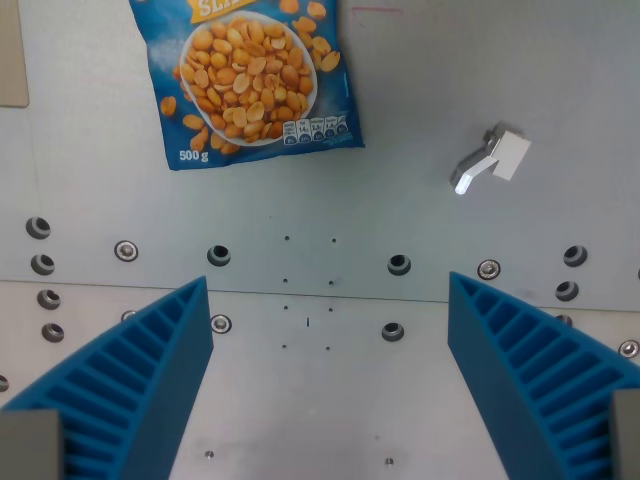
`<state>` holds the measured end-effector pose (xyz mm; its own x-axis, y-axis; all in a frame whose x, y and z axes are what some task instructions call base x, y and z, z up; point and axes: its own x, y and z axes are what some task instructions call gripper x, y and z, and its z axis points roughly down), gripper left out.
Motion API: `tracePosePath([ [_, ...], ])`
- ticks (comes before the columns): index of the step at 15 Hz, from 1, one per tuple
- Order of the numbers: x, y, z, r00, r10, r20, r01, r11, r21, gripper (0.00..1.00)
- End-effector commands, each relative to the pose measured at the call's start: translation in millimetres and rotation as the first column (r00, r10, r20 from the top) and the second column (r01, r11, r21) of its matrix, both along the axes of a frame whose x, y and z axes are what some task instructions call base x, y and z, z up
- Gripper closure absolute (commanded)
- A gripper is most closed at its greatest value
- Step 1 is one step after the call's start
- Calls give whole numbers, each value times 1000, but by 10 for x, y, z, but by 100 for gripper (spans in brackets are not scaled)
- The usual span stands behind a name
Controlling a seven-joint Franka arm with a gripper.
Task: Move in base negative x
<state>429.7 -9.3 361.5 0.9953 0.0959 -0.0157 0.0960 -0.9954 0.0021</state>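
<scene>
Blue claw (328,385) fingers are held wide apart and empty above the worktop (90,200), since only translation is required.

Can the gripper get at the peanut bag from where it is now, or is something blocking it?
Probably yes. The gripper is open, its blue fingers spread wide with nothing between them. The peanut bag lies flat on the metal table ahead, and the small grey bracket sits well off to the wrist view's right.

The blue peanut bag (245,75), lying ahead of the gripper toward the wrist view's left, reads "500 g" at its lower corner; its cut-off yellow lettering is partly legible, beginning "SL".
</scene>
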Motion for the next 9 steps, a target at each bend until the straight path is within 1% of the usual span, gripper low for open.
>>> tracePosePath([
  [1, -55, 5, 32, 1000, 0, 8, 0, 1000, 0, 0],
  [9, -460, 43, 6, 1000, 0, 8, 0, 1000, 0, 0],
])
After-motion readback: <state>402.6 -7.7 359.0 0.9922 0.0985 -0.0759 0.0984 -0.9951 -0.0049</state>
